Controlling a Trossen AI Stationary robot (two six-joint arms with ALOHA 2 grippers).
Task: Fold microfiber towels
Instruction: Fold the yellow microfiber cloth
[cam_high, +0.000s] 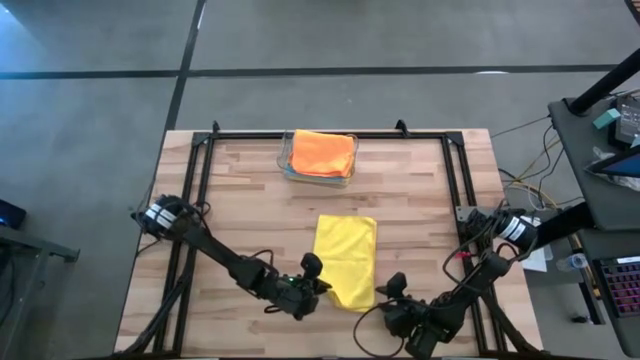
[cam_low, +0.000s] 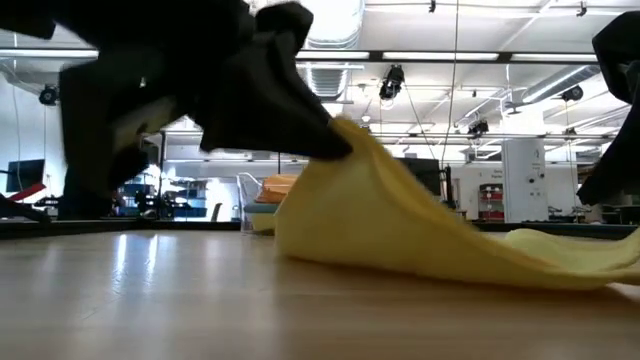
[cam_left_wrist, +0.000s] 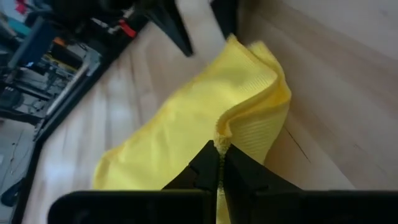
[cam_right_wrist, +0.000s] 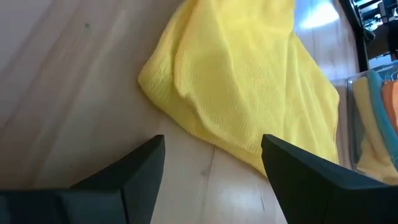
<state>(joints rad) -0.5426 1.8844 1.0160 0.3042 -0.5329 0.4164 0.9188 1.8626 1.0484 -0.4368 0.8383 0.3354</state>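
From above, a yellow towel (cam_high: 346, 260) lies on the wooden bench (cam_high: 240, 200) toward its near edge, between the two arms. The left hand (cam_high: 318, 285) sits at the towel's near left corner, and the right hand (cam_high: 392, 300) rests just beside its near right corner. At the far side of the bench a clear plastic bin (cam_high: 290, 165) holds a stack of towels with an orange towel (cam_high: 323, 152) on top.

From bench height, the yellow towel (cam_low: 420, 230) rises to a peak where the left hand (cam_low: 335, 135) lifts its corner off the wood; the rest slopes down and lies flat. The bin (cam_low: 262, 212) shows far behind, blurred, probably with the orange cloth on top.

The left wrist camera shows the left hand (cam_left_wrist: 221, 155) with its fingers pressed together on the towel's edge (cam_left_wrist: 242, 106), the fabric bunched above them.

The right wrist camera shows the right hand (cam_right_wrist: 212, 155) with its fingers spread apart and holding nothing, over bare wood just short of the yellow towel (cam_right_wrist: 249, 74). The bin (cam_right_wrist: 367, 118) sits beyond.
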